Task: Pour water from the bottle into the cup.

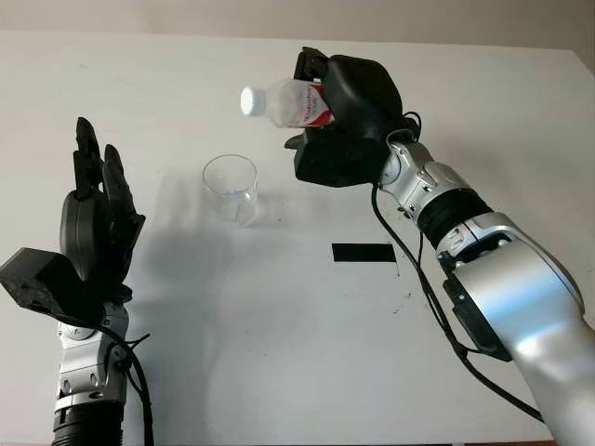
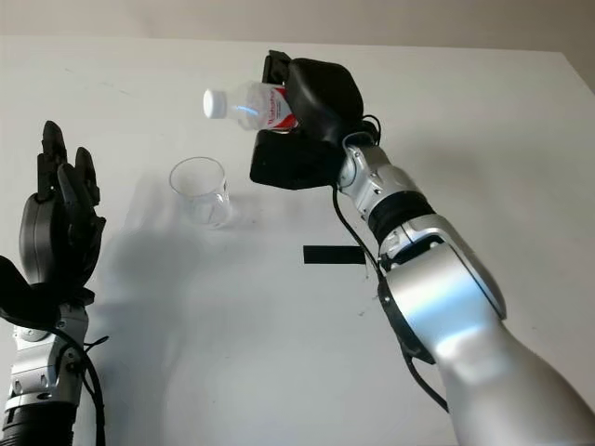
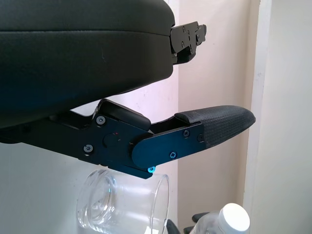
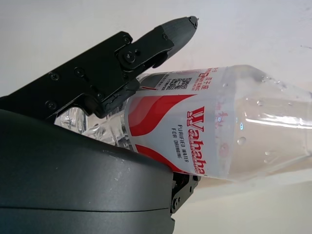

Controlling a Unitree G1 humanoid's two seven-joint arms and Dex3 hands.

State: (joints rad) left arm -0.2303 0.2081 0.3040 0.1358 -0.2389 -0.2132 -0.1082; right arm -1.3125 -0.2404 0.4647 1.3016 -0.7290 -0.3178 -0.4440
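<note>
The left hand (image 1: 93,223) stood raised at the near left of the table (image 1: 279,353), open and holding nothing, well apart from the cup (image 1: 231,188). The cup stood upright on the table toward the middle, clear and, as far as the glare let one judge, empty. Above it and a little to its right hung the bottle (image 1: 290,101), tipped close to level with its white cap (image 1: 252,100) pointing left, out over the cup's far side. The cap looked to be on, so a pour from this pose would likely yield nothing until it came off. To do the step well, the mouth should be brought squarely over the cup's opening and kept low, then tilted slowly so the stream falls inside the rim and does not overshoot. Further right, a black strip (image 1: 363,252) lay flat on the table. The right hand (image 1: 344,111) had the bottle clasped around its labelled body, fingers (image 4: 146,48) curled over one side and the palm shell pressed against the other, the grip looking firm.
</note>
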